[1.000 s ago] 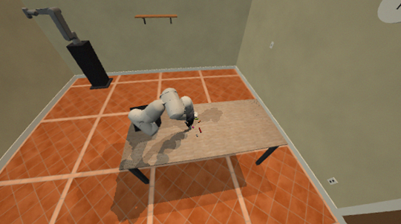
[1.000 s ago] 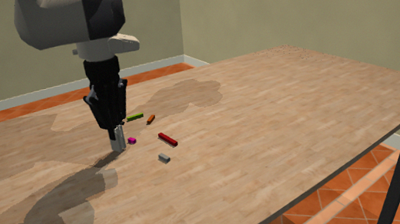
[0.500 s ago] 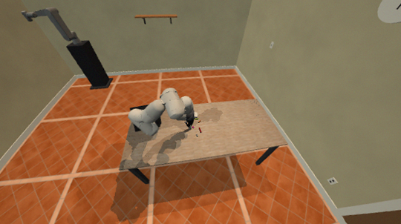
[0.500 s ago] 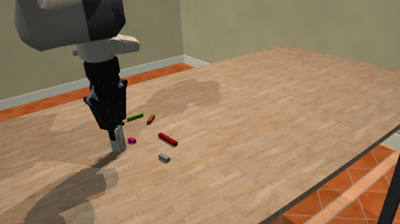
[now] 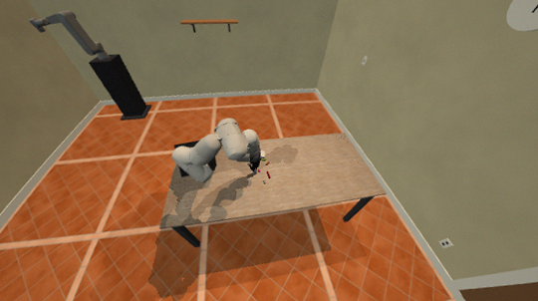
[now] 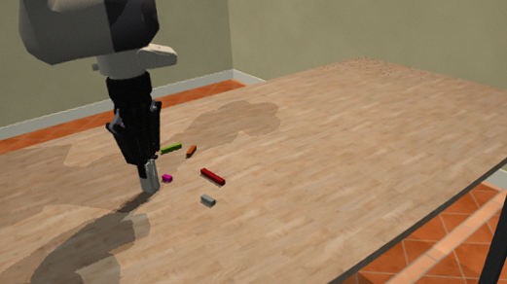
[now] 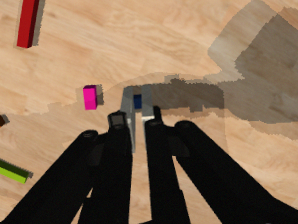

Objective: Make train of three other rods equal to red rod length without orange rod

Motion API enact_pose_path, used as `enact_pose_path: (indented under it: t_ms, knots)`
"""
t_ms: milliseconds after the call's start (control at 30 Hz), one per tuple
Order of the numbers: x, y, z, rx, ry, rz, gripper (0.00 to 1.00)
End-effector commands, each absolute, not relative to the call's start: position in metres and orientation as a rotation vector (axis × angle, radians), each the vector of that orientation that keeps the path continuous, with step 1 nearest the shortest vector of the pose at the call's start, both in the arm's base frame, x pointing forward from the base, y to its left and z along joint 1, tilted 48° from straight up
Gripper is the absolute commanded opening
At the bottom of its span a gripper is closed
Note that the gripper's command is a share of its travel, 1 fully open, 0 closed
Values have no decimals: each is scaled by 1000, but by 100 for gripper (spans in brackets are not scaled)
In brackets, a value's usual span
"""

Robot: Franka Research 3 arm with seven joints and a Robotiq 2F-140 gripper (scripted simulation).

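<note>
My gripper [image 6: 151, 187] [image 7: 138, 100] [image 5: 253, 169] points straight down, its tips close to the table [image 6: 333, 151] [image 5: 327, 167], and is shut on a tiny blue rod [image 7: 137, 102] pinched at the fingertips. The blue rod is hidden by the fingers in the top and exterior views. A magenta rod [image 6: 167, 178] [image 7: 89, 98] lies just beside the fingers. The red rod [image 6: 212, 177] [image 7: 29, 6] [image 5: 268, 175] lies flat a little further right. A grey rod [image 6: 207, 200] lies in front of it. A lime rod [image 6: 171, 148] [image 7: 12, 172] and an orange rod [image 6: 191, 151] lie behind the gripper.
All rods lie apart from one another in a small cluster on the left-middle of the wooden table. The arm's base stands at the table's left end. A black pedestal with a second arm [image 5: 118, 85] stands on the floor far behind.
</note>
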State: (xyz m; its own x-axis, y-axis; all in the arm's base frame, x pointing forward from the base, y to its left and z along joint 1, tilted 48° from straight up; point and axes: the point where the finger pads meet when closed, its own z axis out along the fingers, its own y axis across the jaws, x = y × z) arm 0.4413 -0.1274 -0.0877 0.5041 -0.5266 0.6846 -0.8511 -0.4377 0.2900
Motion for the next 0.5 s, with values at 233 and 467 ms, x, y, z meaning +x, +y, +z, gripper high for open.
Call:
enact_pose_path:
  t_ms: [233, 467]
  knots:
    - [442, -128, -88, 2127, -1126, 680, 3]
    - [442, -128, -88, 2127, -1126, 680, 8]
